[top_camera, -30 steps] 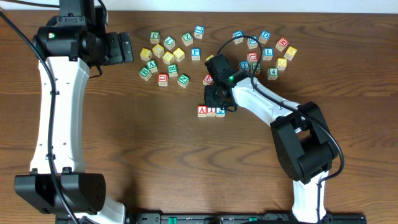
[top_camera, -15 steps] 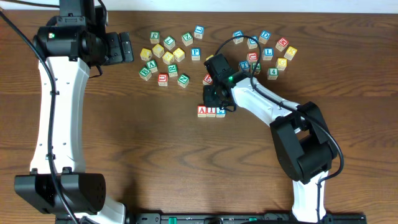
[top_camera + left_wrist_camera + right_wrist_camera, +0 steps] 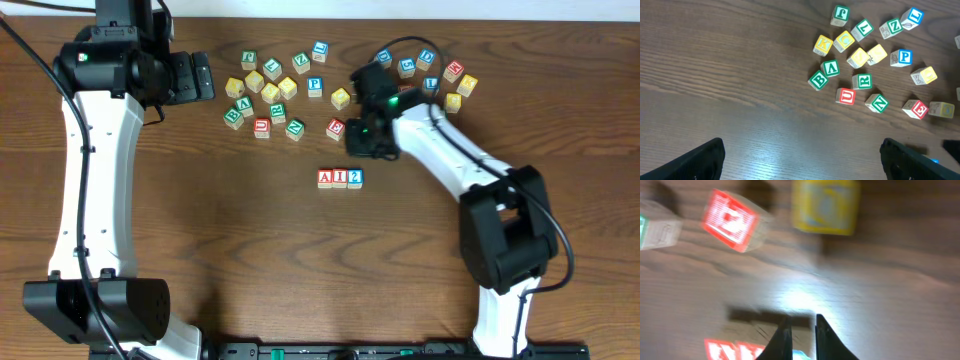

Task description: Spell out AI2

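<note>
Three blocks stand in a touching row in the middle of the table: red A (image 3: 325,178), red I (image 3: 340,178) and blue 2 (image 3: 355,177). My right gripper (image 3: 360,141) hovers just behind the row, apart from it, fingers nearly together with nothing between them. In the right wrist view the gripper (image 3: 800,335) sits above the row, whose red A (image 3: 720,349) shows at the bottom edge. My left gripper (image 3: 203,78) is open and empty at the far left; its wrist view shows the gripper (image 3: 802,160) spread wide over bare wood.
Several loose letter blocks lie scattered at the back, in a left cluster (image 3: 270,92) and a right cluster (image 3: 440,85). A red block (image 3: 730,220) and a yellow block (image 3: 826,206) lie just beyond my right fingers. A red U block (image 3: 845,96) shows in the left wrist view.
My right gripper has pulled away from the blue 2 block, moving back and to the right, leaving the row standing. The left arm has not moved.
</note>
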Motion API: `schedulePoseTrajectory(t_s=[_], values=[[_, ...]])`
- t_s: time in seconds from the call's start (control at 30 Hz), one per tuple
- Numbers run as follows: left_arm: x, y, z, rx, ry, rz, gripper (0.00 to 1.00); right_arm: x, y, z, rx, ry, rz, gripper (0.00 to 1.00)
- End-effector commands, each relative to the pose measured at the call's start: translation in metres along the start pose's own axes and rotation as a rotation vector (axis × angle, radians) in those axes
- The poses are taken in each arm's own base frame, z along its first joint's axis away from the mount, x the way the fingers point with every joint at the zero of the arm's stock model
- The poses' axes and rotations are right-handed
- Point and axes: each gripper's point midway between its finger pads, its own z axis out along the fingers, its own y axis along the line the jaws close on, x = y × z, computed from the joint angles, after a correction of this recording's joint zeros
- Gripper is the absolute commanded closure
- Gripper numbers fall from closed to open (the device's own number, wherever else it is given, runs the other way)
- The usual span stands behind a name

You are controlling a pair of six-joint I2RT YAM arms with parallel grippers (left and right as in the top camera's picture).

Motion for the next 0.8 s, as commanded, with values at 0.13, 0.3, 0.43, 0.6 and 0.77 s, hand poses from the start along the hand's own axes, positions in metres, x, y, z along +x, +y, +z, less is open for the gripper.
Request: schedulePoseTrajectory(t_s=[0.13, 0.3, 0.43, 0.6, 0.77], values=[[0.001, 0.001, 0.001, -0.004, 0.007, -0.011, 0.02, 0.028, -0.036, -0.003, 0.049, 0.113, 0.056, 0.88], [0.001, 0.001, 0.001, -0.004, 0.007, -0.011, 0.02, 0.050, -0.038, 0.014, 0.052, 0.157, 0.047, 0.89], [0.001, 0.001, 0.001, -0.004, 0.007, -0.011, 0.02, 0.058, -0.039, 0.020, 0.053, 0.169, 0.042, 0.89], [0.001, 0.002, 0.001, -0.004, 0.007, -0.011, 0.02, 0.058, -0.033, 0.022, 0.043, 0.163, 0.030, 0.88], [0.001, 0.002, 0.001, -0.004, 0.007, -0.011, 0.02, 0.057, -0.027, 0.023, 0.032, 0.150, 0.014, 0.87]])
